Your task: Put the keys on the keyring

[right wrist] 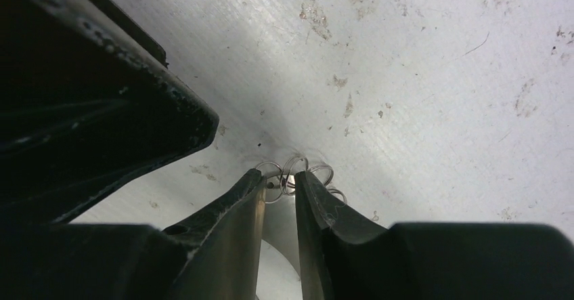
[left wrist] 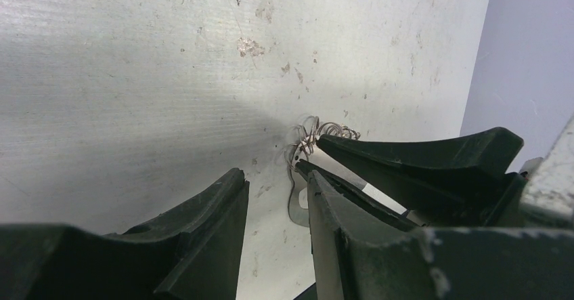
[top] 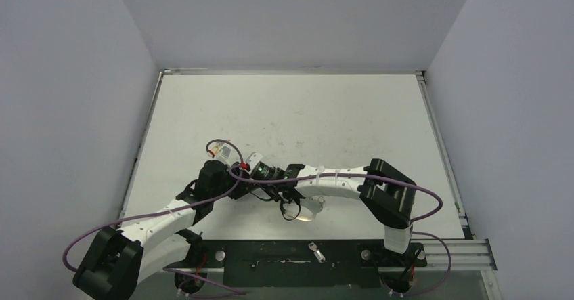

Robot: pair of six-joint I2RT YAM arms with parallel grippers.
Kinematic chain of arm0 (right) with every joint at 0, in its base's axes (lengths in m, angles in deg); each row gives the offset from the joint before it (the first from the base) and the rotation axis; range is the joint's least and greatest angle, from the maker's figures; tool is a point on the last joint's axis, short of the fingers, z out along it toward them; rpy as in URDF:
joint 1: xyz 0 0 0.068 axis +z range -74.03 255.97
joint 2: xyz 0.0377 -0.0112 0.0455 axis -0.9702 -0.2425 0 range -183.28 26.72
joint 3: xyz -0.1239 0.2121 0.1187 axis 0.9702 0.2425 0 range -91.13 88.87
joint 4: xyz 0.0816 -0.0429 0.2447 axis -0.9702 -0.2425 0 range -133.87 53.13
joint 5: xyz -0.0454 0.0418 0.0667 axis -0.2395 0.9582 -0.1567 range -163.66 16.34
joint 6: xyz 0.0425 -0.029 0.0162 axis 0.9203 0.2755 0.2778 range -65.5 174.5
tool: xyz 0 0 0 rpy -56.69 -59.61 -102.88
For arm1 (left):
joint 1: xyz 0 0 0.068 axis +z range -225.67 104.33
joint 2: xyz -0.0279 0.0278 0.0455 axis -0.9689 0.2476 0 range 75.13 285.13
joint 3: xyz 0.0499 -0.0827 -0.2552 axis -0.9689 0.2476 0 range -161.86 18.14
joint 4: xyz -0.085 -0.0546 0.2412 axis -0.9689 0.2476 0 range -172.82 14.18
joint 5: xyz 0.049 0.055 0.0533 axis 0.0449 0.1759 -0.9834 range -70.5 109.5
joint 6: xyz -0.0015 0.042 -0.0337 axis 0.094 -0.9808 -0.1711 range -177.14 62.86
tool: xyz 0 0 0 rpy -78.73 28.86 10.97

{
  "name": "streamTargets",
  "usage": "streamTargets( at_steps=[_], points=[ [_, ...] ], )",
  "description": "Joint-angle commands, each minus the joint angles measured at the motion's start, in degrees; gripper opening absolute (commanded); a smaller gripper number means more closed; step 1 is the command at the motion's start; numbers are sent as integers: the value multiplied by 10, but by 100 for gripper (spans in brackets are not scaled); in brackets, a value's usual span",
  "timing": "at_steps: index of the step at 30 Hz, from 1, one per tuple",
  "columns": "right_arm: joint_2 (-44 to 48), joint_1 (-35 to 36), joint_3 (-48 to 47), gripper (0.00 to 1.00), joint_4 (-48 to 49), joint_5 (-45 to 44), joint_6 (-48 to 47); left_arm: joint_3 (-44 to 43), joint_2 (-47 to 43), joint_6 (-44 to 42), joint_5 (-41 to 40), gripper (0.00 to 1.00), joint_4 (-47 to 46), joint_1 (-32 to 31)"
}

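Two grippers were seen tip to tip by the near edge's middle. R gripper (right wrist: 277, 178) was clamped on the keyring (right wrist: 279, 236), chain rings (right wrist: 301, 173) at its tips. L gripper (left wrist: 271, 185) was spread, empty. One key (top: 315, 251) was left at the near edge, well apart; prob. best fetched by L w/ the keyring held steady.

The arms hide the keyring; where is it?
Top view: the keyring is front-centre on the table, where the arms meet; its small rings sit between the right gripper's fingertips.

Scuffed white tbl (top: 284, 110) — grey walls (top: 68, 110), blk strip (top: 264, 254) near edge
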Motion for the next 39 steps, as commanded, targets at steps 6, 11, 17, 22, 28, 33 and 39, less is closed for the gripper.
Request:
streamTargets(
  at_steps=[6,11,17,22,28,33,39],
  points=[
    [-20,14,-35,27,-23,-31,-10,0,2,-6,9,36,-11,3],
    [-31,15,-35,25,-28,-35,-8,0,1,-9,8,36,-9,3],
    [-40,20,-44,24,-40,-58,-8,-2,-2,-10,7,36,-6,3],
    [-33,25,-45,13,-41,-75,-10,-5,-4,-16,7,36,-3,4],
    [12,25,-31,0,-32,-70,-17,-5,-16,-48,3,35,-5,3],
    [77,16,-1,0,-4,-30,-24,-5,-46,-86,1,35,-5,4],
    [176,-39,48,0,53,134,-22,-3,-119,-152,10,33,-12,3]
  ],
)
